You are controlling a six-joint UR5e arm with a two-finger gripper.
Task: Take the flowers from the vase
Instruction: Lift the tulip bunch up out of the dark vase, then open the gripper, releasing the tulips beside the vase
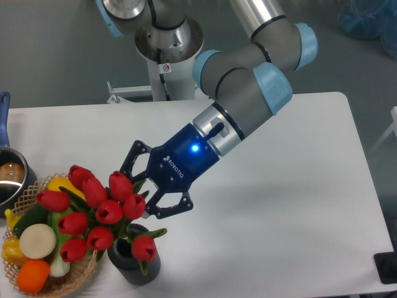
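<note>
The flowers, a bunch of red tulips with green leaves, stand in the vase, a short dark ribbed cylinder near the table's front left edge. The blooms lean left, out over a basket. My gripper comes in from the upper right and sits right against the right side of the blooms, above the vase. Its jaws are spread open, with the rightmost tulips at or just between the fingertips. The stems are hidden behind the blooms and inside the vase.
A woven wicker basket with fruit and vegetables stands at the front left, touching the vase and partly under the tulips. A metal pot with a blue handle is at the left edge. The arm's base is at the back.
</note>
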